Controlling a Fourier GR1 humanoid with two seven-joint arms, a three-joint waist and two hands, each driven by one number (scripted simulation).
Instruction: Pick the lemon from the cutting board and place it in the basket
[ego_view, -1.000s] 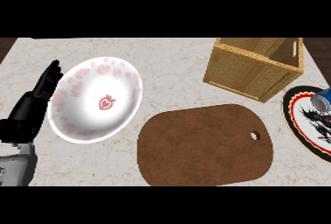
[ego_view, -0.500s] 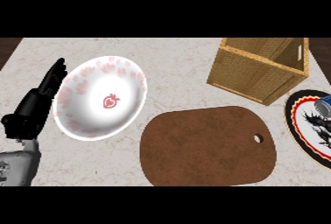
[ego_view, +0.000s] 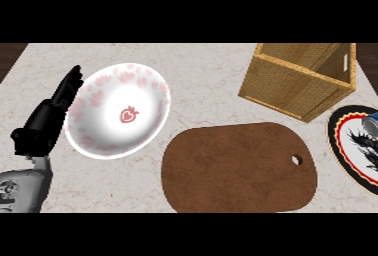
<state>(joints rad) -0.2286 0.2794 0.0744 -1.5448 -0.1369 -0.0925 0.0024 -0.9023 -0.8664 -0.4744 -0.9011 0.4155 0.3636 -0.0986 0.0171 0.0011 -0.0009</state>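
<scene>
Resting my left hand (ego_view: 46, 124) open and empty by the white bowl (ego_view: 118, 110), since it has no job here. The cutting board (ego_view: 236, 167) lies bare; I see no lemon there. The basket (ego_view: 299, 77) stands beyond.

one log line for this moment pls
left hand: open, resting by bowl | right hand: not in view | cutting board: no lemon visible | basket: right of bowl

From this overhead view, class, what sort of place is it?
Probably a kitchen counter: a pale marbled worktop carries a brown wooden cutting board, a white strawberry-patterned bowl and a woven wicker basket.
</scene>
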